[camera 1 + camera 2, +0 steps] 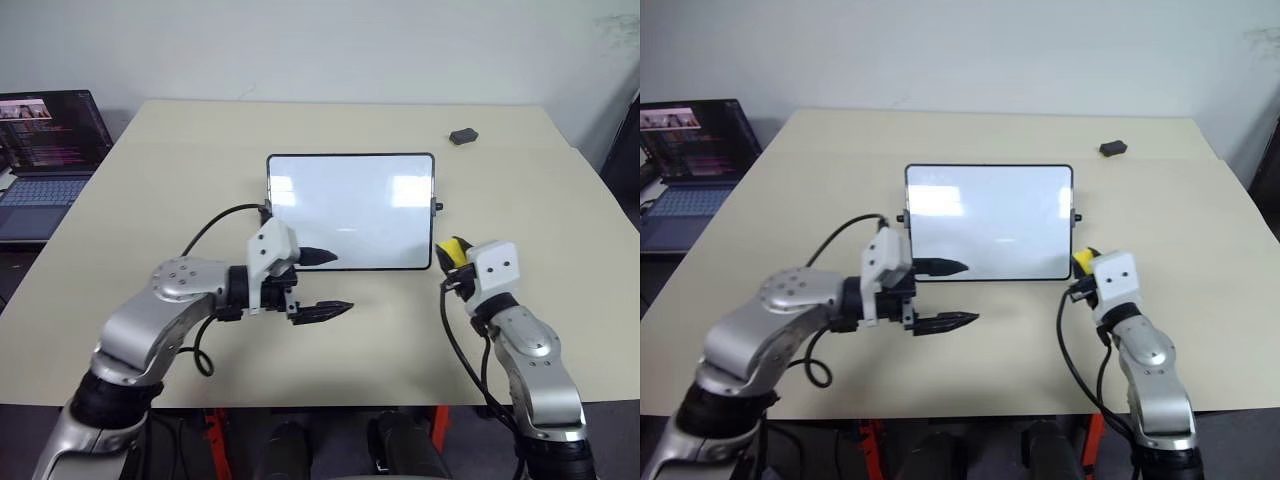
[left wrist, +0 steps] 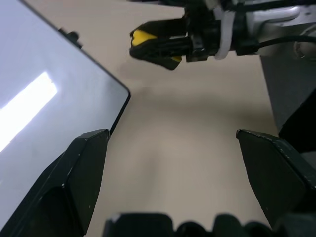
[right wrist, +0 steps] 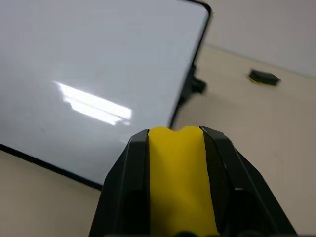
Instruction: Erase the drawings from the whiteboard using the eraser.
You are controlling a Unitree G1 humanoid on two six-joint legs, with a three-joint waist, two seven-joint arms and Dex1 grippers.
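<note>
At the whiteboard's [image 1: 350,210] lower-right corner, the right gripper [image 1: 452,254] sits just off the frame, over bare table [image 1: 560,200], fingers clamped on the eraser [image 3: 180,177]. The yellow block is pinched lengthwise between the two black fingers, its tip about level with their ends; the wrist view shows it pointing past the board's right edge, not over the white surface. It hangs above the table.

Left gripper [image 1: 325,283] is at the whiteboard's lower-left corner, pointing sideways across the lower edge toward the right gripper. Fingers spread wide, nothing between them. One finger [image 1: 318,257] overlaps the board's lower-left corner, the other [image 1: 322,312] is off the board on the near side, over the table.

Whiteboard stands upright at table centre, black frame, side knob [image 1: 438,206] on the right edge. Surface reads clean white with light glare; no drawings that I can make out.

Beyond the whiteboard's upper-right corner, well apart: small dark grey lump [image 1: 463,135] on the table. Well left of the whiteboard, off the table edge: open laptop [image 1: 45,160].
</note>
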